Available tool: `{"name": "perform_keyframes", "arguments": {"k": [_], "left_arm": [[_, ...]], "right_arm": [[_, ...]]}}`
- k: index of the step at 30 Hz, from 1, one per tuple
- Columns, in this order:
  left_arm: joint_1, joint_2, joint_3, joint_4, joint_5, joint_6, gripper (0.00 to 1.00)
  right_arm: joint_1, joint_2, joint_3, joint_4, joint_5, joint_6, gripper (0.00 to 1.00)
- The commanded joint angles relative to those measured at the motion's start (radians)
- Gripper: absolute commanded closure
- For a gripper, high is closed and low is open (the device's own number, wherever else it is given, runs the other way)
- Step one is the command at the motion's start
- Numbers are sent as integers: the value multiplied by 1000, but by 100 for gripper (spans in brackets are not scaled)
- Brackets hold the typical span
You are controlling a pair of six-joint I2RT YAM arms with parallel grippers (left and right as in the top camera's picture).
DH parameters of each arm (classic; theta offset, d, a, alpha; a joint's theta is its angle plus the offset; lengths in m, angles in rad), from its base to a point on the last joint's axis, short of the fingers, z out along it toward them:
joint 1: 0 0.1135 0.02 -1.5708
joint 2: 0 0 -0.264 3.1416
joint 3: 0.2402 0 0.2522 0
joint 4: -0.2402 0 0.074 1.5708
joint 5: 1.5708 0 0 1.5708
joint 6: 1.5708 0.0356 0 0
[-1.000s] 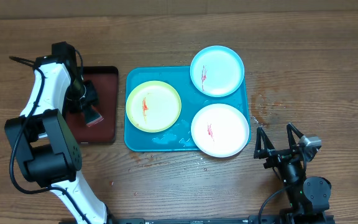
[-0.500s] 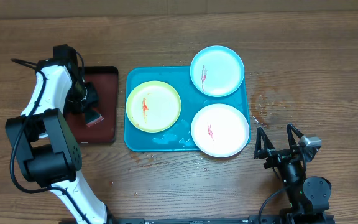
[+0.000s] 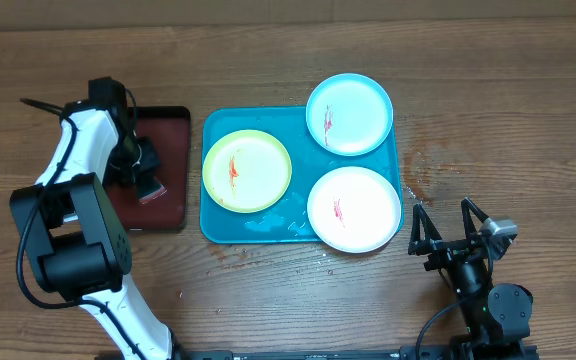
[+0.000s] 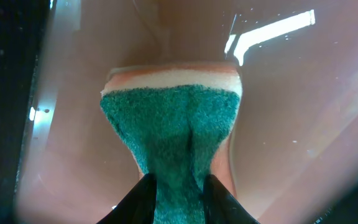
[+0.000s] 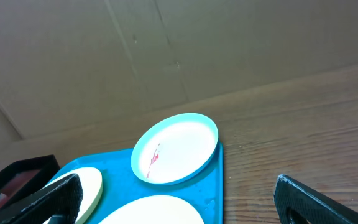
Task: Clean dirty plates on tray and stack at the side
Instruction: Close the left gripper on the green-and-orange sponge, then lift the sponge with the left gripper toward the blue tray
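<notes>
L gripper [image 4: 179,186] clamped on sponge [image 4: 173,118], barely shifted over dark red tray [image 3: 173,170]; your plates [image 3: 247,171] still dirty. R gripper [image 3: 441,228] spread wide, empty.

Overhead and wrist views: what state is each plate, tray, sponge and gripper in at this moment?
Green plate: on the blue tray, red smear, dirty.
Blue plate: on the blue tray, red smear, dirty.
White plate: on the blue tray, red smear, dirty.
Blue tray: holds all three plates, none stacked.
Sponge: squeezed between fingers, over the dark red tray.
Left gripper: shut on the sponge.
Right gripper: open, empty.
</notes>
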State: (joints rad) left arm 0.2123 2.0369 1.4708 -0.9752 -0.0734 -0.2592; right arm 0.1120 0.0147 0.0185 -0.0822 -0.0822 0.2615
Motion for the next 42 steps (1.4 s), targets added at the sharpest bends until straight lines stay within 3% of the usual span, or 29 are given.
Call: {"name": "perform_keyframes", "arguments": {"k": [1, 3, 5, 14, 30, 42], "left_arm": [[10, 16, -35, 22, -15, -10, 74], [10, 16, -37, 25, -15, -10, 80], [10, 16, -37, 31, -15, -10, 96], [9, 13, 23, -43, -3, -10, 96], [-57, -67, 468, -369, 68, 81, 96], [-102, -290, 477, -387, 127, 80, 96]], "right_arm": [[-2, -11, -10, 6, -8, 3, 0], [-2, -11, -10, 6, -8, 3, 0], [-2, -11, -10, 6, -8, 3, 0], [-2, -11, -10, 6, -8, 3, 0], [-2, -11, -10, 6, -8, 3, 0], [-2, -11, -10, 6, -8, 3, 0]]}}
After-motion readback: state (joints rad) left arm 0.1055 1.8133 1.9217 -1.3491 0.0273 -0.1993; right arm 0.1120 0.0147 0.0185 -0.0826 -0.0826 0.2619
